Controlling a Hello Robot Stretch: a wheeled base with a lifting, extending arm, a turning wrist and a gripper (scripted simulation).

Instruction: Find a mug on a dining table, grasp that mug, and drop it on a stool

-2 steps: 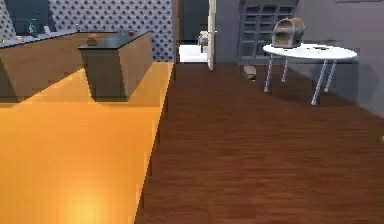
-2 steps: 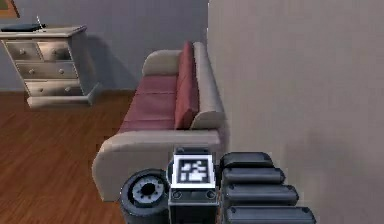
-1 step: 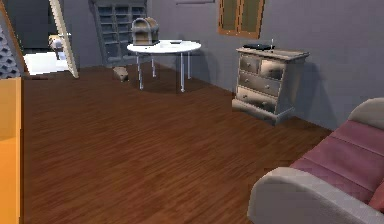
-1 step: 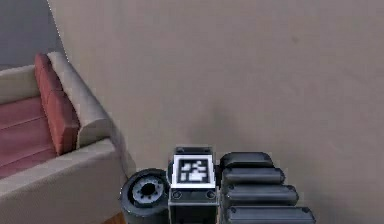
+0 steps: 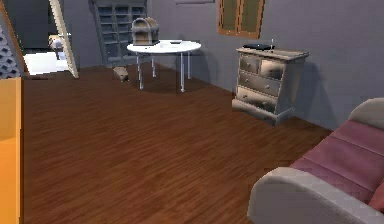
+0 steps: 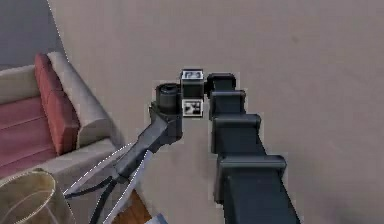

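Early stage by my read: no grasp that I can confirm, no drop done. Round white table (image 5: 192, 48) stands at the far end of the room, across open wood floor (image 5: 150, 140), w/ a dresser (image 5: 265, 80) to its right along the wall.

On the tabletop there's a brown boxy thing (image 5: 145, 31) near the left edge and a dark flat thing (image 5: 172, 43) nearer the middle. Can't pick out a mug among them, too small to tell. If there is one, it's prob. on that tabletop, i.e. well apart from the pincer (image 6: 100, 188), which hangs out at the robot's side, near the sofa (image 6: 40, 120).

Pincer wide or narrow: can't tell. Holding anything: can't tell either, since the sofa arm & a pale lamp shade (image 6: 25, 200) lie behind its far end.

Left to do, as I judge it: drive up to the table, spot the mug, grasp it, then find a stool & drop it there.
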